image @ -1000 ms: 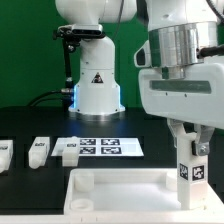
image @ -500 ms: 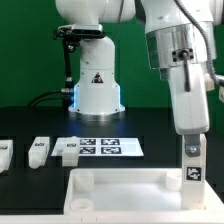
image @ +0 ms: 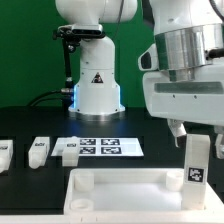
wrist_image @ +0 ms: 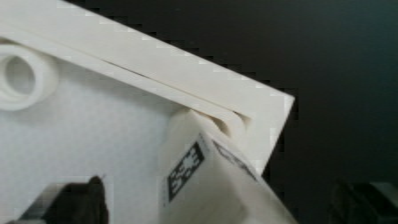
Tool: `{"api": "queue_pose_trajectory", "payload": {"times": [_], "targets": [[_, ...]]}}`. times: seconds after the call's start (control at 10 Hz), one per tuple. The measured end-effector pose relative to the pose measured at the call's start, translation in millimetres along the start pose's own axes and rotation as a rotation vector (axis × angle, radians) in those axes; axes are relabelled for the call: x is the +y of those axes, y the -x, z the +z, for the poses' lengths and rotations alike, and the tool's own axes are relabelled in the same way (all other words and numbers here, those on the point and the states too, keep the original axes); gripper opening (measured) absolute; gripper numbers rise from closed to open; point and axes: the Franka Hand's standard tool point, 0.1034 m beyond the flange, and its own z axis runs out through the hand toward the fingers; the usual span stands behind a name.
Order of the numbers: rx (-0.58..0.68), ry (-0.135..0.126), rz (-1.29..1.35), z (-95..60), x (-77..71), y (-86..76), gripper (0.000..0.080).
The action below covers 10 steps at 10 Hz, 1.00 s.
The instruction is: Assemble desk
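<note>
At the tabletop point(image: 125, 200) corner, the gripper point(image: 197, 134) has released the leg point(image: 197, 166).

No words, numbers or brand names can be read. A small black triangular sign point(image: 97, 79) stands on the robot base point(image: 97, 98), upper centre of the exterior view. Black-and-white square tags point(image: 196, 176), patterns without letters, sit on the upright leg point(image: 197, 155) at lower right, the marker board point(image: 100, 147) at centre and the loose legs point(image: 38, 150) at left.
</note>
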Motion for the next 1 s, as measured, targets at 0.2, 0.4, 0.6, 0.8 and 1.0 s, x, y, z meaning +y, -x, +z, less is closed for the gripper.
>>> {"api": "queue_pose_trajectory", "payload": {"times": [0.2,0.4,0.6,0.8,1.0], "targets": [[0.003,0.004,-0.189,0.2,0.6,-0.7,0.0648],[0.025,0.067,-0.644,-2.8,-2.8,-5.6,0.0649],[0.03,0.067,-0.711,-3.2,-6.4,-9.6,0.0649],[0.03,0.067,-0.706,-2.9,-6.1,-10.0,0.0532],[0.037,0.067,-0.53,-3.2,-4.5,-13.4,0.0289]]}}
